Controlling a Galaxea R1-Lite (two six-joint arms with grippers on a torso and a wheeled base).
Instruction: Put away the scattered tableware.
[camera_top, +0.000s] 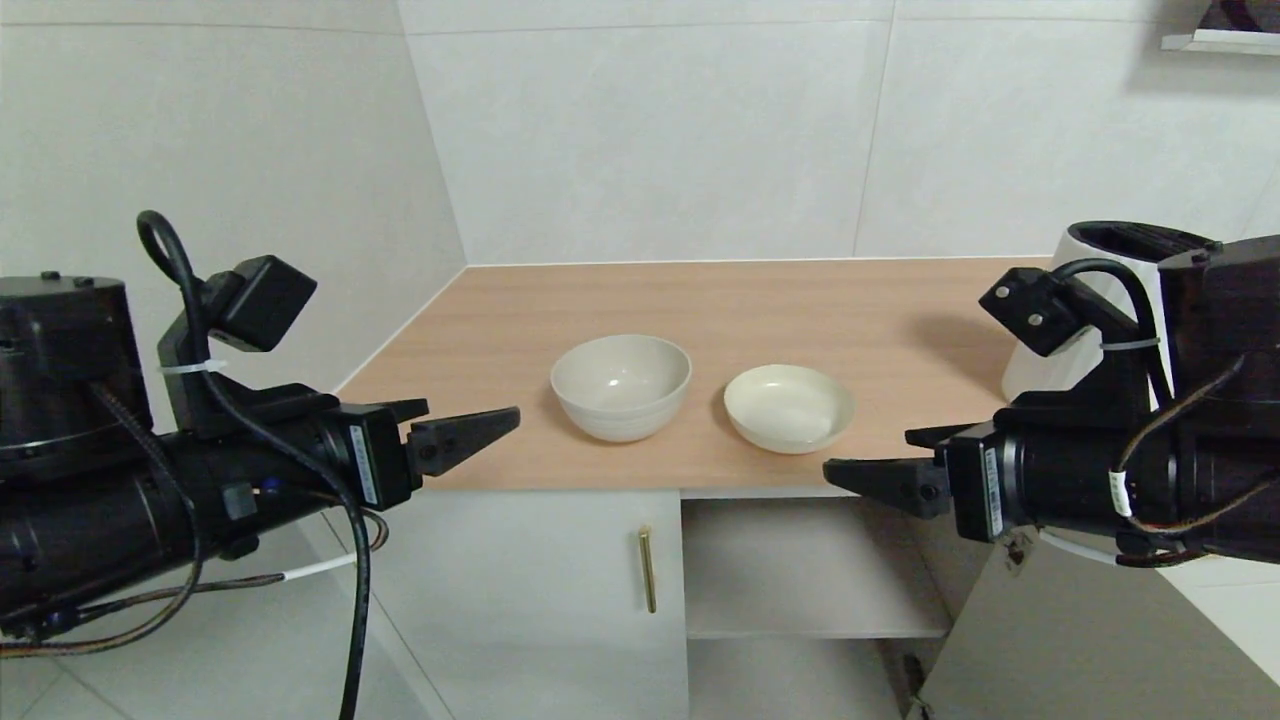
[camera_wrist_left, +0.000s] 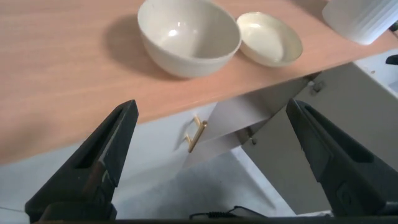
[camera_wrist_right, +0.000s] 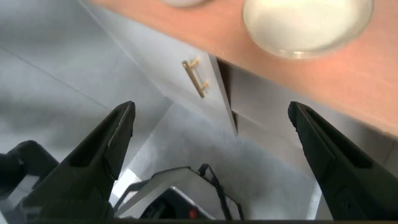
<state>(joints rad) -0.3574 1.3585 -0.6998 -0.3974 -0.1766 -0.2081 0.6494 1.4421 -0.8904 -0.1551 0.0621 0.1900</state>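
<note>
Two cream bowls stand side by side near the front edge of the wooden countertop (camera_top: 760, 300). The deeper, larger bowl (camera_top: 620, 385) (camera_wrist_left: 189, 34) is on the left. The shallower bowl (camera_top: 790, 407) (camera_wrist_left: 269, 37) (camera_wrist_right: 308, 22) is on the right. My left gripper (camera_top: 472, 412) (camera_wrist_left: 211, 106) hovers open and empty in front of the counter edge, left of the larger bowl. Level with it, my right gripper (camera_top: 866, 452) (camera_wrist_right: 211, 109) hangs open and empty just below and in front of the shallow bowl.
Under the counter, the left cabinet door with a gold handle (camera_top: 648, 570) (camera_wrist_left: 196, 134) (camera_wrist_right: 197, 78) is closed. The right compartment is open, showing a bare shelf (camera_top: 800, 570), its door (camera_top: 1050, 640) swung out to the right. A white appliance (camera_top: 1090, 300) stands at the counter's right.
</note>
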